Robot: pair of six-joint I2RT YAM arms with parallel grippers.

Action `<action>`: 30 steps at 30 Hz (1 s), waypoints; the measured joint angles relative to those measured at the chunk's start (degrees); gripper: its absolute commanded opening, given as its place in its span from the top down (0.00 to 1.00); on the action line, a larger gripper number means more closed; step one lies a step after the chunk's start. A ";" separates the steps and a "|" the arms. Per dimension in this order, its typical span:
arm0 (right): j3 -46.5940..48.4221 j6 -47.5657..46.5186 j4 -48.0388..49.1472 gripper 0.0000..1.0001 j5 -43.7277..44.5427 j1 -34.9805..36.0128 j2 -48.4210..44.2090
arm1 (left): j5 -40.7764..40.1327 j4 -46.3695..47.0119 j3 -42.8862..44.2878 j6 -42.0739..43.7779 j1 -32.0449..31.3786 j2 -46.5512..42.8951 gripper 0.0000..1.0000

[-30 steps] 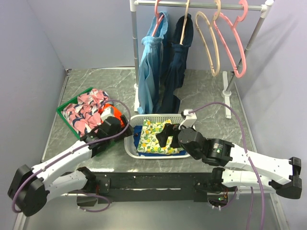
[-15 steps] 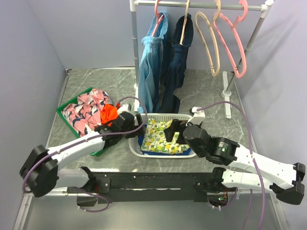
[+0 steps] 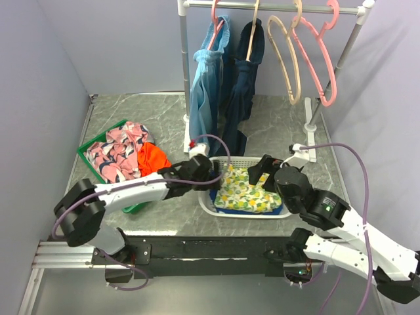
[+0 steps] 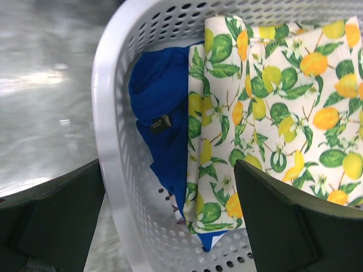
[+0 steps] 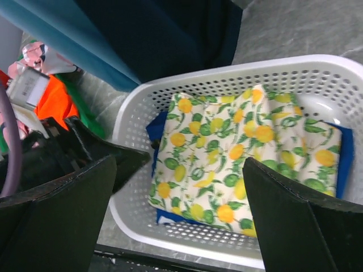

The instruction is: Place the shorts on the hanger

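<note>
Gripping state, left: the left gripper (image 4: 170, 192) is being held released, its fingers spread to either side of the perforated wall of the white basket (image 3: 236, 212); nothing is being grasped.
Gripping state, right: the right gripper (image 5: 181, 192) is being held wide open and empty above the same basket, pointed down at its contents.
Basket: it is being kept by the near edge of the counter (image 3: 275, 125), between the two arms. A folded lemon-print cloth (image 3: 249, 190) is being carried in it on top of a blue cloth (image 4: 161, 102).
Shorts: the shorts (image 3: 118, 147) are being left crumpled in the green bin (image 3: 98, 137) by the left edge, beside an orange cloth (image 3: 152, 159) and apart from both grippers.
Hanger: the hanger (image 3: 294, 98) is being carried bare on the rail (image 3: 275, 8) at the far edge, hooked where a garment could be threaded onto it.
Stage, as judged: nothing of the task is being done yet.
Pose, as judged: with the wall straddled, the basket seems to be being handled rather than any garment.
</note>
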 measured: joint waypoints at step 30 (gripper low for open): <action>10.08 0.44 -9.42 0.00 8.81 -2.19 -1.62 | 10.29 8.48 31.71 -1.25 -12.85 31.28 0.04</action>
